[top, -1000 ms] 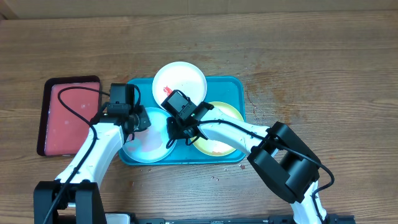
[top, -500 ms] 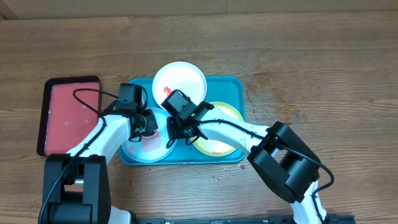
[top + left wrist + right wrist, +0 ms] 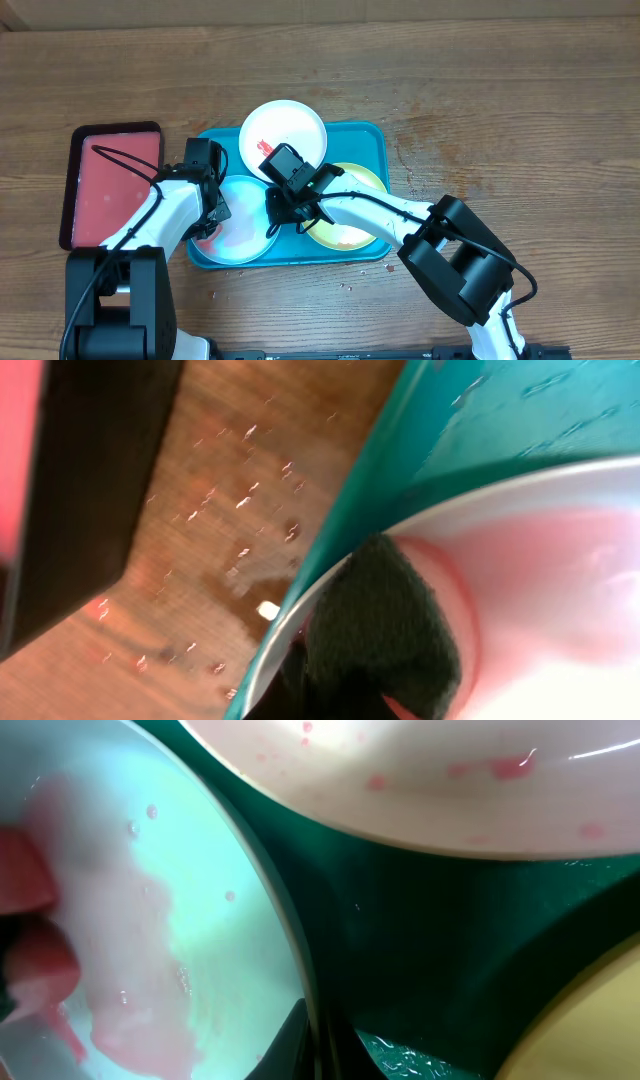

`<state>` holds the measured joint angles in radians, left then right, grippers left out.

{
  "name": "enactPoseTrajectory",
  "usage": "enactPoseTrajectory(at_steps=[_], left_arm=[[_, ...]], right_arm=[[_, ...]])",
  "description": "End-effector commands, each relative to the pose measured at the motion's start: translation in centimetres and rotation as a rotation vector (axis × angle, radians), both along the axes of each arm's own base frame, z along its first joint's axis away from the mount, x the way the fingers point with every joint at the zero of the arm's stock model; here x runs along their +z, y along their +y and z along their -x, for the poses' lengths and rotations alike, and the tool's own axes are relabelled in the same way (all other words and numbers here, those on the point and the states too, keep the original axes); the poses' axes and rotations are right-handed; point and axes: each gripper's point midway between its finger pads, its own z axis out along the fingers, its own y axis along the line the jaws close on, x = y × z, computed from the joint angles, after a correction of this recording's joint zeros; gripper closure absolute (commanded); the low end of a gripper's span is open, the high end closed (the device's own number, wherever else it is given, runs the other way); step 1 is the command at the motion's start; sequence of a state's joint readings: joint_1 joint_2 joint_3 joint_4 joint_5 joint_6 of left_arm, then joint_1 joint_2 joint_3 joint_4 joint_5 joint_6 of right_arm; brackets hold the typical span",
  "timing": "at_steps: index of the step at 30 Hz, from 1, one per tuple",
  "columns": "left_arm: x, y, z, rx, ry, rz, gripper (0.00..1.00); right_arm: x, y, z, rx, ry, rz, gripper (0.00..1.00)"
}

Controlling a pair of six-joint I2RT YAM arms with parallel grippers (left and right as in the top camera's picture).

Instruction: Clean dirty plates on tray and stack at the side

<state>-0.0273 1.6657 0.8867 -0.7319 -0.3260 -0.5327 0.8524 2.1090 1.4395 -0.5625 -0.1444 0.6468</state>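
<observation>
The teal tray point(image 3: 365, 140) holds three plates. The white plate point(image 3: 290, 125) with a red smear sits at its far edge. The yellow-green plate point(image 3: 352, 215) lies at the right. The light blue plate point(image 3: 243, 225), smeared pink, lies at the left. My left gripper point(image 3: 212, 210) is shut on a dark scrub pad point(image 3: 385, 625) pressed on the blue plate's point(image 3: 560, 580) left rim. My right gripper point(image 3: 278, 208) is shut on that plate's right rim point(image 3: 300, 970), with a finger on each side point(image 3: 320, 1045). The right wrist view also shows the white plate point(image 3: 400, 770) and the tray floor point(image 3: 430, 920).
A smaller red tray with a black rim point(image 3: 110, 185) lies just left of the teal tray, with a narrow strip of wet wooden table point(image 3: 220, 520) between them. Bare wood table surrounds the trays on the far and right sides point(image 3: 500, 90).
My left gripper has slid the pad from the blue plate's inner area out to its left rim. The white plate has shifted slightly left. The right gripper has kept its hold.
</observation>
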Motion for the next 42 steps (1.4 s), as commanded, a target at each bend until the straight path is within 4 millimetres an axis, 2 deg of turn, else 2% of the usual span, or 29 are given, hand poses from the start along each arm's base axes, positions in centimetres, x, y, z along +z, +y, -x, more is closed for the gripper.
enactPoseTrajectory(at_steps=[1, 3, 5, 8, 11, 13, 15, 18, 21, 25, 28, 34, 42], left_arm=[[3.3, 2.9, -0.6, 0.081, -0.064, -0.127, 0.96], [5.3, 1.6, -1.8, 0.075, -0.128, -0.041, 0.96], [8.0, 0.2, -3.2, 0.063, -0.222, 0.046, 0.96], [13.1, -0.7, -4.9, 0.041, -0.389, 0.119, 0.96], [17.4, 0.5, -4.8, 0.058, -0.524, 0.115, 0.96], [19.2, 2.1, -4.0, 0.102, -0.586, 0.100, 0.96], [20.1, 3.7, -3.3, 0.155, -0.622, 0.114, 0.96], [20.1, 6.3, -2.4, 0.214, -0.636, 0.151, 0.96], [19.2, 8.7, -1.6, 0.294, -0.625, 0.199, 0.96], [17.4, 10.6, -1.2, 0.377, -0.605, 0.279, 0.96], [16.0, 11.6, -1.1, 0.414, -0.565, 0.287, 0.96], [13.7, 11.9, -1.5, 0.432, -0.504, 0.310, 0.96], [13.0, 11.9, -1.5, 0.438, -0.482, 0.318, 0.96]], right_arm=[[-1.3, -1.8, -0.8, -0.025, -0.015, 0.067, 0.96], [-0.9, -1.6, -1.1, -0.010, -0.030, 0.059, 0.96], [0.1, -0.9, -1.7, 0.025, -0.062, 0.046, 0.96], [2.3, 0.3, -2.6, 0.079, -0.126, 0.015, 0.96], [5.3, 0.6, -4.3, 0.082, -0.221, 0.032, 0.96], [7.7, 0.2, -5.9, 0.083, -0.319, 0.081, 0.96], [10.5, -0.6, -7.3, 0.071, -0.422, 0.155, 0.96], [15.0, -1.6, -8.7, 0.071, -0.572, 0.263, 0.96], [19.4, -2.7, -10.2, 0.047, -0.726, 0.379, 0.96], [23.6, -4.1, -11.2, 0.007, -0.892, 0.539, 0.96], [24.8, -4.1, -10.9, 0.037, -0.954, 0.627, 0.96], [27.0, -3.9, -9.4, 0.005, -1.057, 0.746, 0.96], [28.1, -0.6, -6.4, 0.169, -1.141, 0.811, 0.96]])
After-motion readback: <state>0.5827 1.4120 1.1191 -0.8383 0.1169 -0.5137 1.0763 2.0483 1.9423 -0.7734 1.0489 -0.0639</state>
